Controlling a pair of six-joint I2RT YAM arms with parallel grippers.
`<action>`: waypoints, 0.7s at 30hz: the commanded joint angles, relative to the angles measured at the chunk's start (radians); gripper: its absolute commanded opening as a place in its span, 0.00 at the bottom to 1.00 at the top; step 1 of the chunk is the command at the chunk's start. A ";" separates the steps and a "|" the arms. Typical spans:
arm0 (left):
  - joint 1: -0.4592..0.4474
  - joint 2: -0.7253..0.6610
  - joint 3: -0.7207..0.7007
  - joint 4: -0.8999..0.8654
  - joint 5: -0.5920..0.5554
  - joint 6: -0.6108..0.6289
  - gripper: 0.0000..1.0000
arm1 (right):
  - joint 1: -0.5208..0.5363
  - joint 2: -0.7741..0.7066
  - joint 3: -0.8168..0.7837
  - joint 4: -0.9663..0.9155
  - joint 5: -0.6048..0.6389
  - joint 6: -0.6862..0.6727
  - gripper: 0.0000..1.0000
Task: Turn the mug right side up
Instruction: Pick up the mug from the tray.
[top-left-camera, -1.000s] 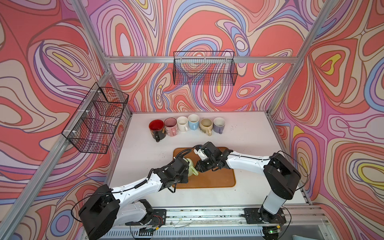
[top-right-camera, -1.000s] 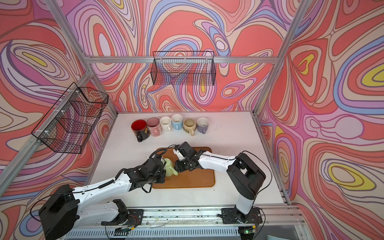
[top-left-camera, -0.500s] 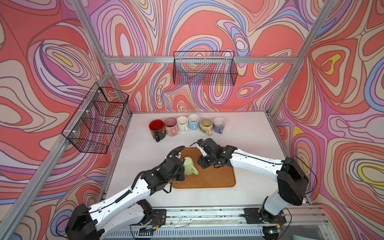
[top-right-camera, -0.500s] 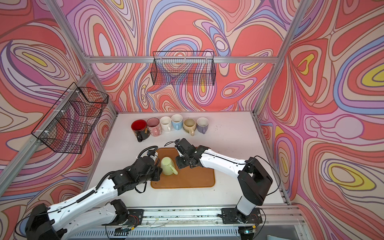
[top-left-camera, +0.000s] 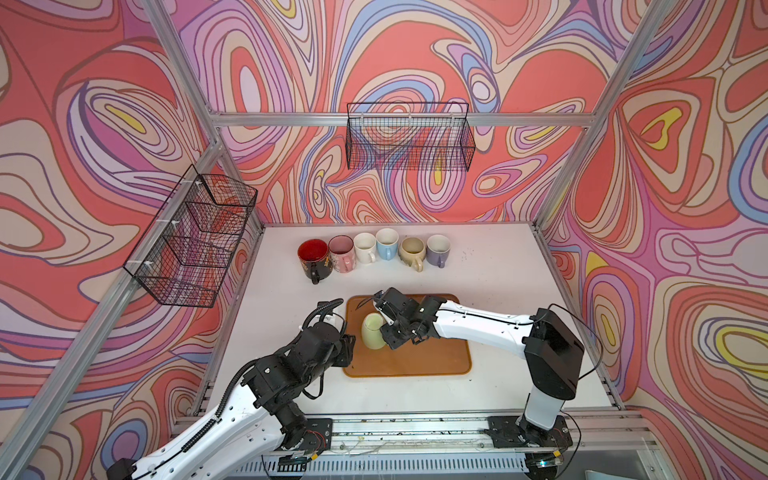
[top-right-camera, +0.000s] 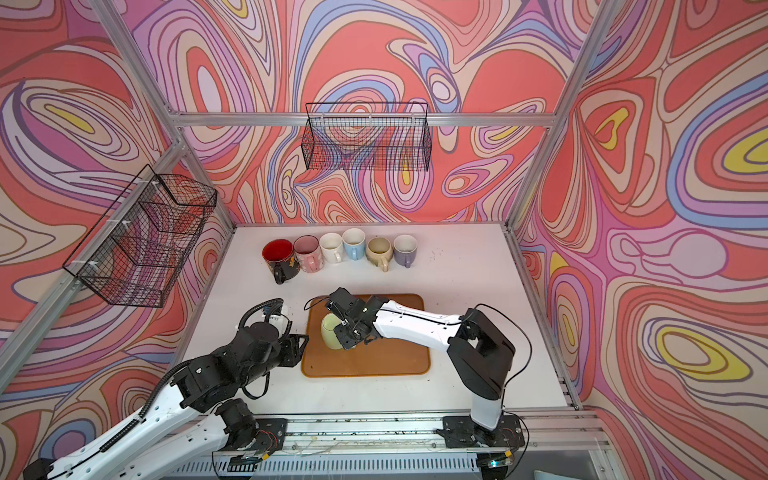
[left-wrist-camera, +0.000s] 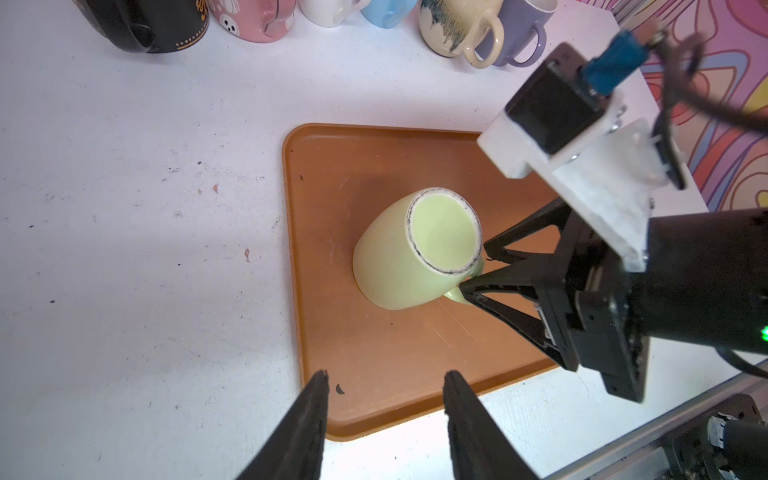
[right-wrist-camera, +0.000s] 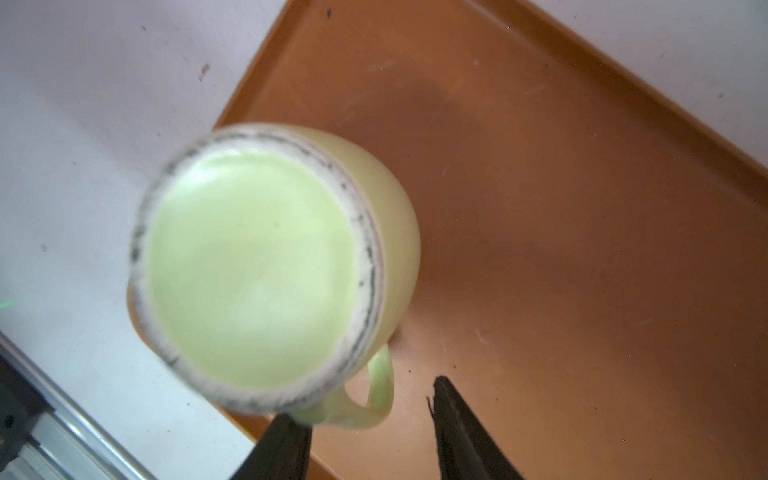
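Pale green mug (top-left-camera: 372, 331) upside down on the brown tray (top-left-camera: 432, 359)

Both arms have white moulded link shells, left arm (top-left-camera: 232, 415) and right arm (top-left-camera: 478, 328), joined by black joint housings (top-left-camera: 552, 353). The left arm carries a ribbed black conduit (top-left-camera: 322, 306), the right a thin black cable (top-left-camera: 600, 353). A white camera bracket (left-wrist-camera: 598, 183) on the right wrist has a blue connector (left-wrist-camera: 615, 62). A green indicator lamp (left-wrist-camera: 764, 332) is lit. The fingers (left-wrist-camera: 490, 284) are black open triangular trusses.
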 joint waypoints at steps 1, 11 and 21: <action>0.005 -0.010 0.022 -0.051 -0.017 0.004 0.53 | 0.007 0.039 0.041 -0.026 0.030 -0.019 0.47; 0.006 -0.021 0.034 -0.072 -0.027 0.011 0.57 | 0.026 0.108 0.101 -0.056 0.050 -0.053 0.25; 0.005 -0.012 0.055 -0.072 -0.036 0.027 0.61 | 0.028 0.085 0.083 -0.017 0.031 -0.050 0.00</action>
